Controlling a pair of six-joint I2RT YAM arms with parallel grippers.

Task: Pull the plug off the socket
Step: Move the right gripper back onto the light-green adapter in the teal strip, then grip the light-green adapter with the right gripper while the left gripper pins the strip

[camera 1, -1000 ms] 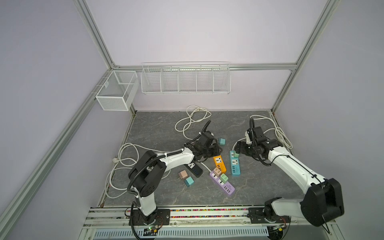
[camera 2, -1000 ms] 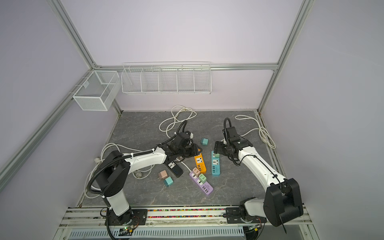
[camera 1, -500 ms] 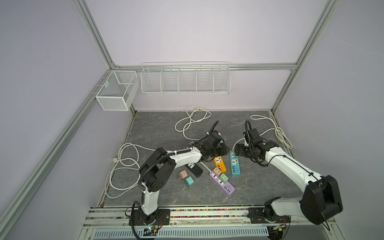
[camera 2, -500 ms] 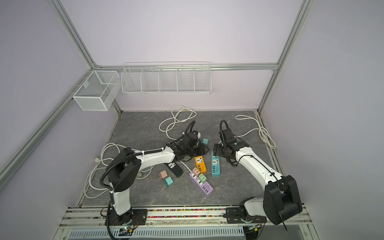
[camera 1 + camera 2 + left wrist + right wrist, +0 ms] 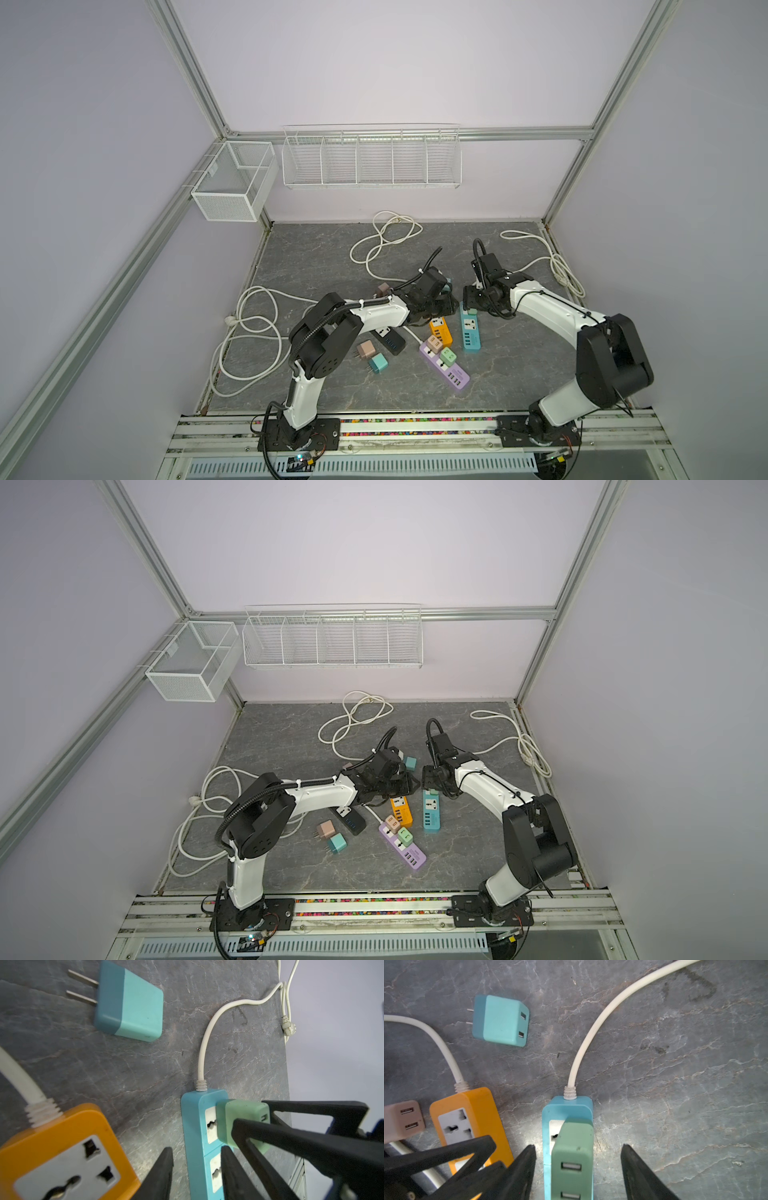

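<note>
A pale green plug (image 5: 573, 1147) sits in the end socket of the blue power strip (image 5: 547, 1126), next to the strip's white cord. My right gripper (image 5: 576, 1147) straddles the plug, open, with a gap on each side. In the left wrist view its black fingers flank the green plug (image 5: 241, 1118). My left gripper (image 5: 196, 1148) is open. Both fingers hover short of the blue strip (image 5: 193, 1136). In both top views the two grippers (image 5: 451, 307) (image 5: 471, 301) meet at the strip's far end (image 5: 432, 814).
An orange strip (image 5: 440, 330) lies left of the blue one. A loose teal plug (image 5: 502, 1020) lies beyond them. Nearer the front are a purple strip (image 5: 444, 365) carrying two plugs, a black strip (image 5: 388, 338) and two loose plugs (image 5: 366, 350). White cords loop at left and back.
My left gripper has moved right and forward, from the orange strip's far end towards the blue strip. The right gripper has moved left over the green plug and its jaws have narrowed.
</note>
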